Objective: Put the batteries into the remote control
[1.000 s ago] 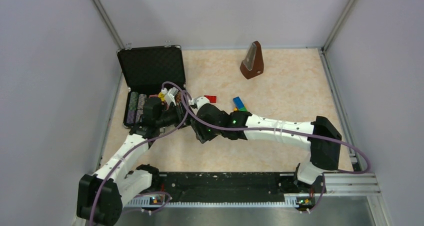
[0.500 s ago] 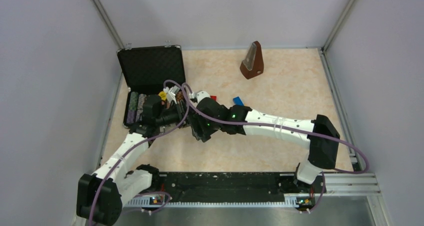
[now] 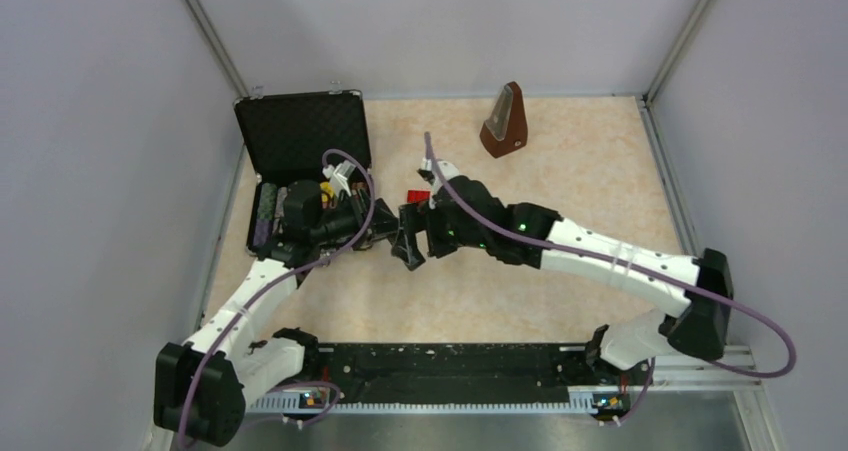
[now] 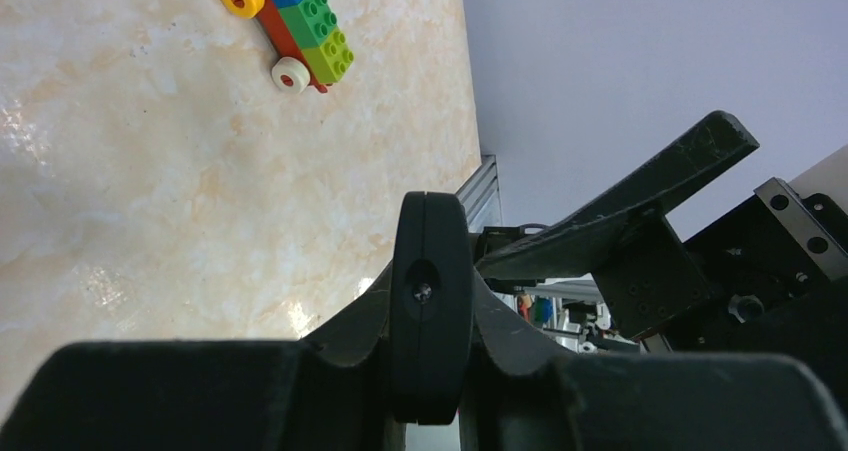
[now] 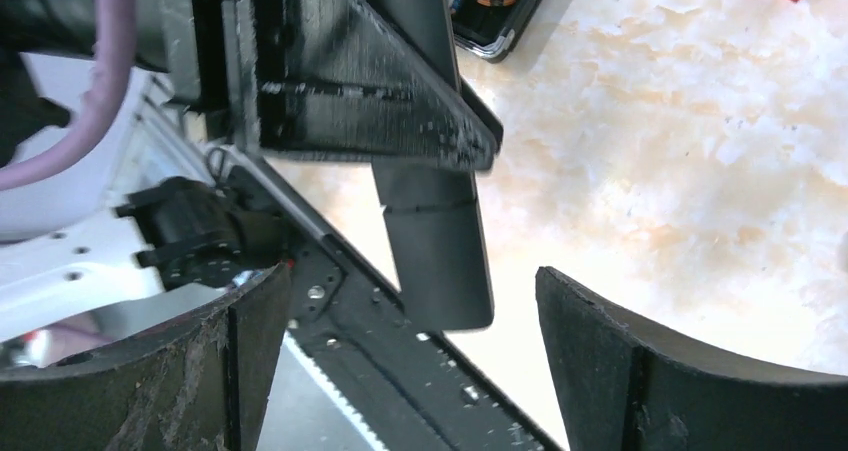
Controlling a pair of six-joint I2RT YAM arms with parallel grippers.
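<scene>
The left gripper is clenched on the slim, flat black plastic remote control, its two fingers pressed against the bar's broad faces. Seen from the left wrist, the remote shows end-on, a narrow black oval wedged upright between them. One end of the bar sticks out past the left fingertips, and the right gripper faces that free end head-on, just beside the left one. The right fingers are spread wide apart with nothing in them. The remote's end sits in the gap between them and, as far as I can see, touches neither. The bar seems to be held up clear of the beige marbled tabletop, though I can't be sure how high. Just behind the left hand, on its outer side, lies a black hard case with its lid standing open and rows of striped poker chips packed in the base. Beyond the two hands, on the far side of the right gripper, sits a colourful toy-brick train of blue and green blocks on a red base with yellow and white wheels. Farther off behind the right hand, well apart from everything else, a brown pyramid-shaped metronome stands near the back wall.
</scene>
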